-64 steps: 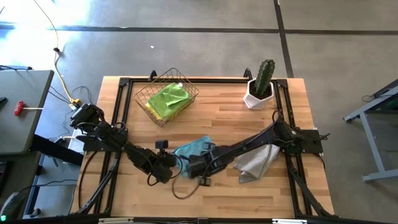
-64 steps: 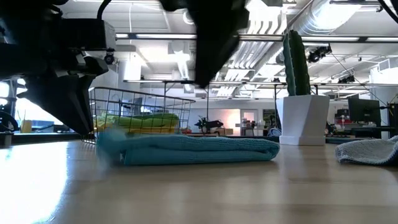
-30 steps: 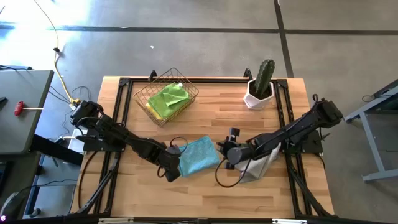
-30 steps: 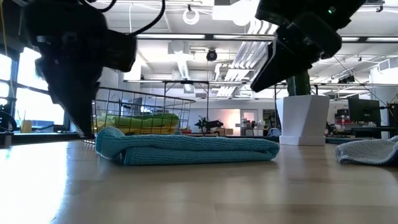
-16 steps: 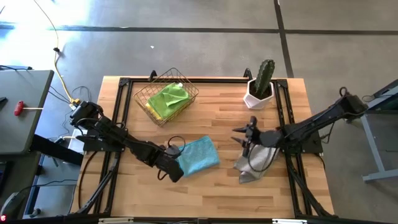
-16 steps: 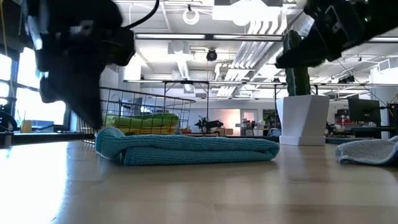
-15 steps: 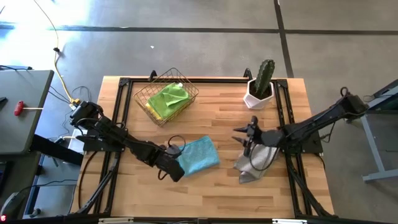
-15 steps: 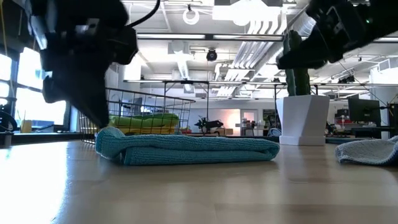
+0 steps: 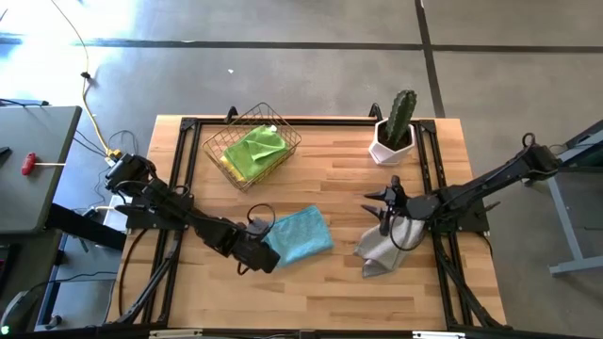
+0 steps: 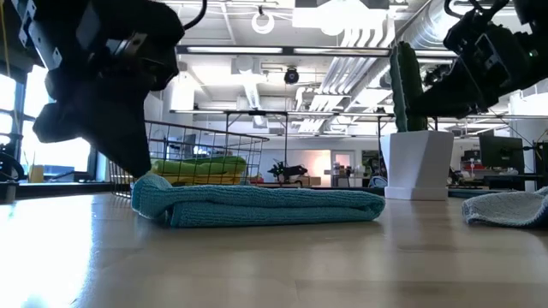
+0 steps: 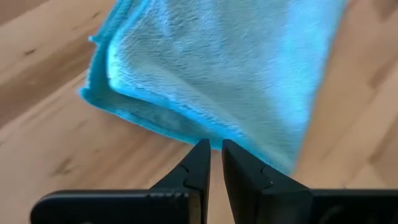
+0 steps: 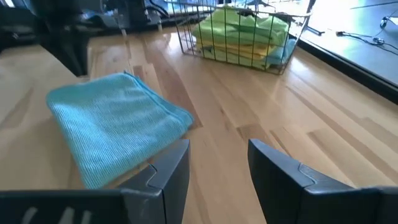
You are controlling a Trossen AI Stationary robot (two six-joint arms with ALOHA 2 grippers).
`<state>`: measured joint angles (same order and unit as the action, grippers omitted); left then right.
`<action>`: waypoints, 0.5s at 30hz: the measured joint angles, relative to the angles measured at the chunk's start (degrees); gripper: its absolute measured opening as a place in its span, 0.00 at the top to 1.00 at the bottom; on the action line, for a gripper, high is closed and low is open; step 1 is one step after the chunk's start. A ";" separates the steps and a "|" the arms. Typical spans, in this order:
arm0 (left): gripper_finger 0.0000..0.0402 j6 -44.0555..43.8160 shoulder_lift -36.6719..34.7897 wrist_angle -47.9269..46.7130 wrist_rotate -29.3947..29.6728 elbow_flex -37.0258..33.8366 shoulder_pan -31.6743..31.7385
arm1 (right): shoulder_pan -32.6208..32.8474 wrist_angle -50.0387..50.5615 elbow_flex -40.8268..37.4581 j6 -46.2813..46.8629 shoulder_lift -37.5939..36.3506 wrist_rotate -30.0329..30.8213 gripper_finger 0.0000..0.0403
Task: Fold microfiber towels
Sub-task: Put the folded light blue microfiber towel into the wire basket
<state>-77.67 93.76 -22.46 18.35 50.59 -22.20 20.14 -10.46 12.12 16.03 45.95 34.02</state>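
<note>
The left tool (image 9: 267, 252) sits low at the left edge of the light blue towel (image 9: 300, 235), its fingers almost closed with only a thin gap and, as far as the wrist view shows, nothing pinched between them. The right tool (image 9: 384, 209) hangs above the counter (image 9: 330, 169) toward the right edge, its fingers spread and empty, over bare wood just behind the grey towel (image 9: 386, 247). The light blue towel lies folded near the counter's middle, toward the front edge; this piece appears complete. The grey towel lies crumpled near the right edge and is not yet folded. A wire basket (image 9: 251, 144) near the rear left corner holds green and yellow towels (image 12: 242, 34); whether these are folded cannot be confirmed. A potted cactus (image 9: 396, 127) stands at the rear right corner.
</note>
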 joint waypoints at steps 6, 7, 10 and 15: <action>0.92 -1.24 -0.01 4.74 0.95 0.00 -2.75 | -0.01 2.12 0.00 0.00 0.13 0.00 0.62; 0.92 -1.24 -0.01 5.51 1.09 0.00 -3.36 | 0.00 2.13 0.00 0.00 0.13 0.00 0.62; 0.92 -2.51 -0.02 6.18 4.88 0.02 -5.98 | 0.00 2.12 0.00 0.02 0.13 0.00 0.62; 0.90 -14.33 0.00 -0.09 12.49 -0.09 -10.35 | 0.00 2.11 0.00 0.00 0.13 0.00 0.62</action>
<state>-92.00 93.76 -22.55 30.84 50.49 -32.55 20.14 -8.35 12.12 16.03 46.09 34.02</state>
